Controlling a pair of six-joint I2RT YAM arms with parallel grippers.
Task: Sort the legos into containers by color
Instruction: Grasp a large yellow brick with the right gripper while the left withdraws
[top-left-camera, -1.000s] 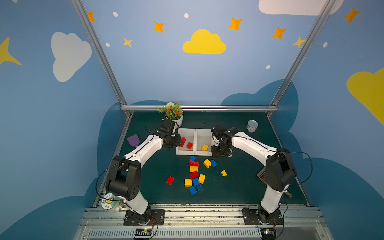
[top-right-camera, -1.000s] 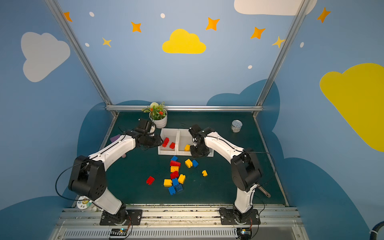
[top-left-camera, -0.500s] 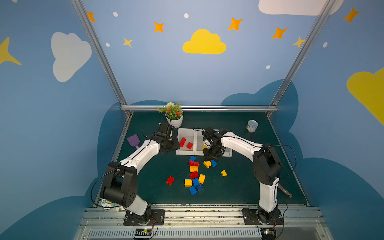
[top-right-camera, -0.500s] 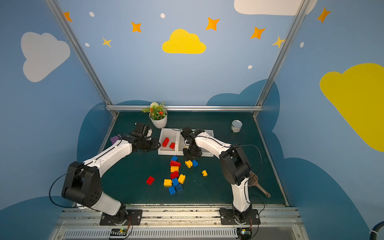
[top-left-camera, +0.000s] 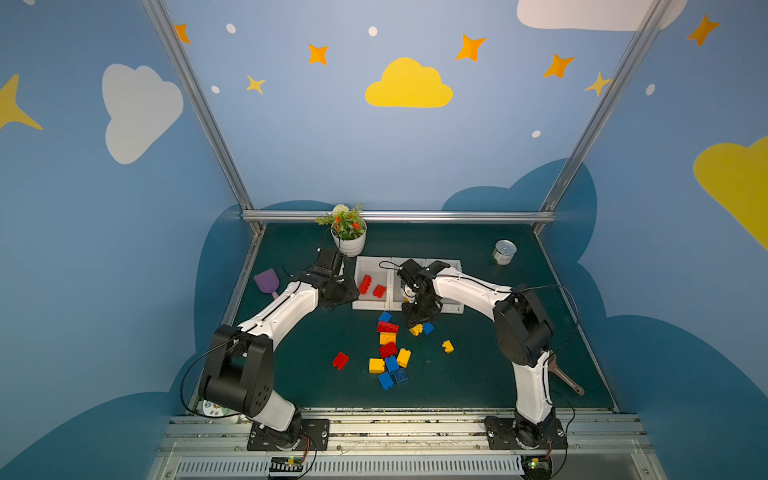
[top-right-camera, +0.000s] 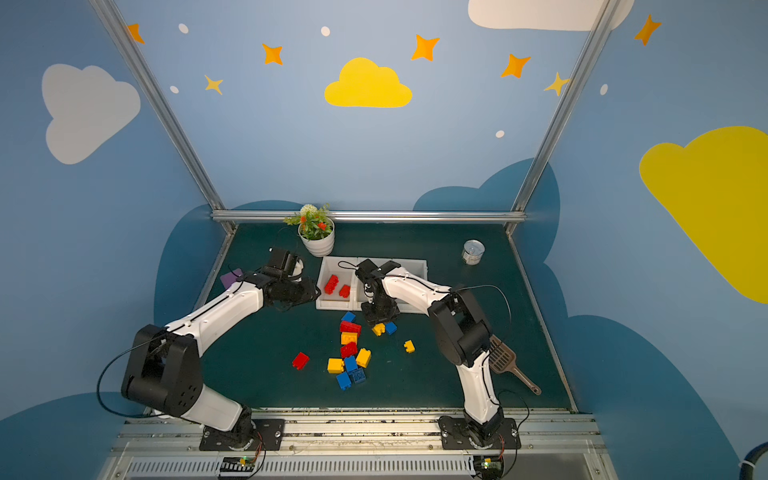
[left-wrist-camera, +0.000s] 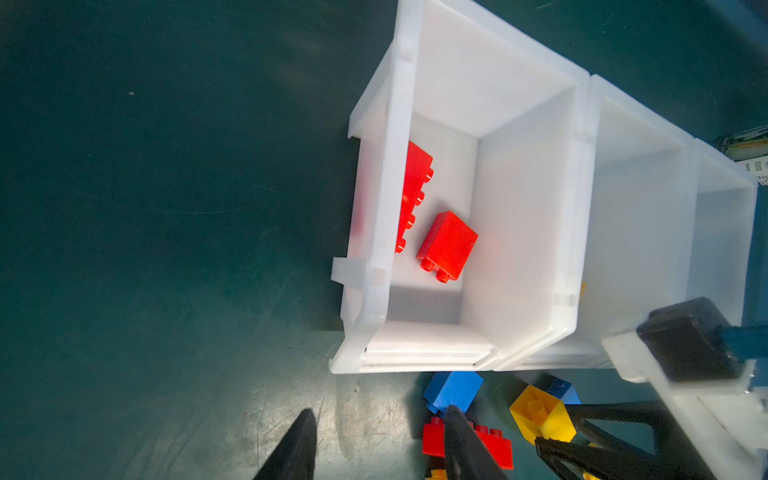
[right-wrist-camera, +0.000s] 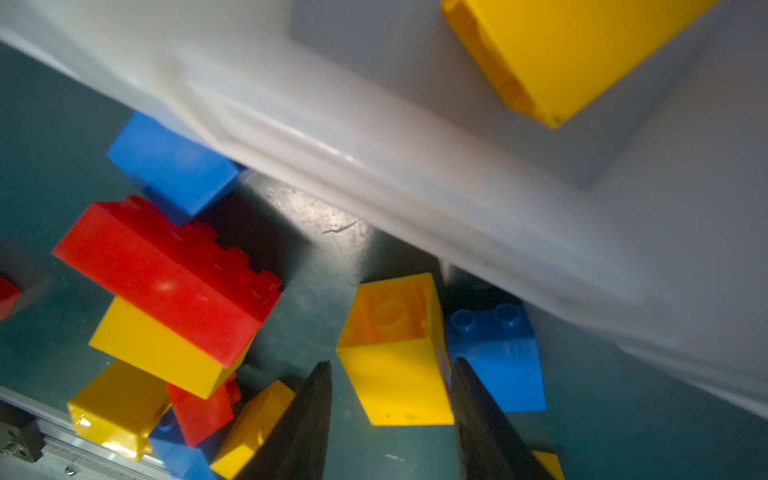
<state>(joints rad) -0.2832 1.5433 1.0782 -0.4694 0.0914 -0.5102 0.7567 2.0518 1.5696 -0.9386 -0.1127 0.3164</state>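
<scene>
Three joined white containers (top-left-camera: 453, 308) (left-wrist-camera: 528, 208) stand mid-table. The left one holds two red legos (top-left-camera: 371, 286) (left-wrist-camera: 446, 245); a yellow lego (right-wrist-camera: 573, 54) lies in the middle one. Loose red, yellow and blue legos (top-left-camera: 390, 349) (top-right-camera: 351, 353) lie in front of them. My right gripper (right-wrist-camera: 391, 365) (top-left-camera: 419, 319) is down in front of the middle container, open, its fingers either side of a yellow lego (right-wrist-camera: 395, 353) (top-left-camera: 415, 330) that has a blue lego (right-wrist-camera: 498, 357) beside it. My left gripper (left-wrist-camera: 380, 415) (top-left-camera: 347, 291) hangs open and empty beside the left container's near corner.
A white flower pot (top-left-camera: 349, 245) stands behind the left container. A silver can (top-left-camera: 504, 251) sits at the back right and a purple scoop (top-left-camera: 268, 282) at the left edge. A brown slotted scoop (top-right-camera: 505, 357) lies behind the right arm. Single legos lie apart: red (top-left-camera: 340, 360), yellow (top-left-camera: 447, 346).
My right gripper has come from over the right container down to the table in front of the middle one, around the yellow lego, with its fingers narrowing. My left gripper has drawn back from the left container.
</scene>
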